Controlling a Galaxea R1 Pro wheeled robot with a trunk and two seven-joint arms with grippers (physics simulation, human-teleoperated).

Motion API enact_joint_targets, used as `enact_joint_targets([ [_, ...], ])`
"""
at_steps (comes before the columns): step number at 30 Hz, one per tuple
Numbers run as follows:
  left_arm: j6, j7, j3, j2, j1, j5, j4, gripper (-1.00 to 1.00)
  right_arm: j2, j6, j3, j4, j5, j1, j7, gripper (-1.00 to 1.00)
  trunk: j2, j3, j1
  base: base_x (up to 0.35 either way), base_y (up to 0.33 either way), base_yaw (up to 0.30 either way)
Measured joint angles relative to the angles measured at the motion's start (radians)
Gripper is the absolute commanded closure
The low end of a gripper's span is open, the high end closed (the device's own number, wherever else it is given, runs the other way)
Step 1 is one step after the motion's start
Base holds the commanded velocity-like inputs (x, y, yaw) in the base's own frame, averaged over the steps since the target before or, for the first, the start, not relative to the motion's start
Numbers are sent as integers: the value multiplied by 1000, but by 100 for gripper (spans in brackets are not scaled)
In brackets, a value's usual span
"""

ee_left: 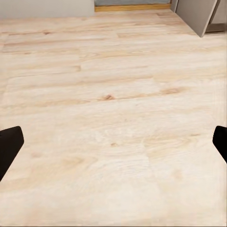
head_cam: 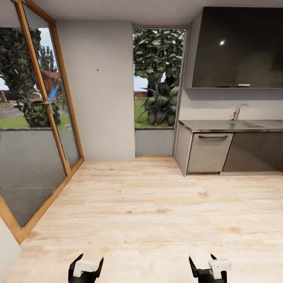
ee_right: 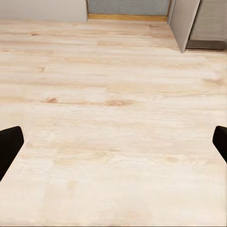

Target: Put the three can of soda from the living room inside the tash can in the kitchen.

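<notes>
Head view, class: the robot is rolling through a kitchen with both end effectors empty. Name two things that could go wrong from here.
1. The grey cabinet juts onto the wood floor ahead on the robot's right; turning toward the steel countertop could clip its corner.
2. The framed glass door runs close along the robot's left; drifting that way risks a scrape.

The open left end effector and right end effector hold nothing.

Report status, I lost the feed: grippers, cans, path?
Both grippers, left and right, open, empty. Facing kitchen counter. Floor ahead bare.

No legible text, labels, brands, numbers or signs anywhere: cabinet fronts, countertop, walls, glass doors and floor carry no readable marks.
</notes>
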Motion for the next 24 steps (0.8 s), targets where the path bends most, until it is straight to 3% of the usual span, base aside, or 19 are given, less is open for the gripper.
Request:
enact_joint_targets([
  [15,0,0,0,0,0,1,-1,-100,1,-1,1,3,0,0,0,-100,0,0,0,-42,0,-7],
  [24,0,0,0,0,0,0,0,-100,0,-1,-3,4,-3,0,1,-100,0,8,0,-1,0,-176],
])
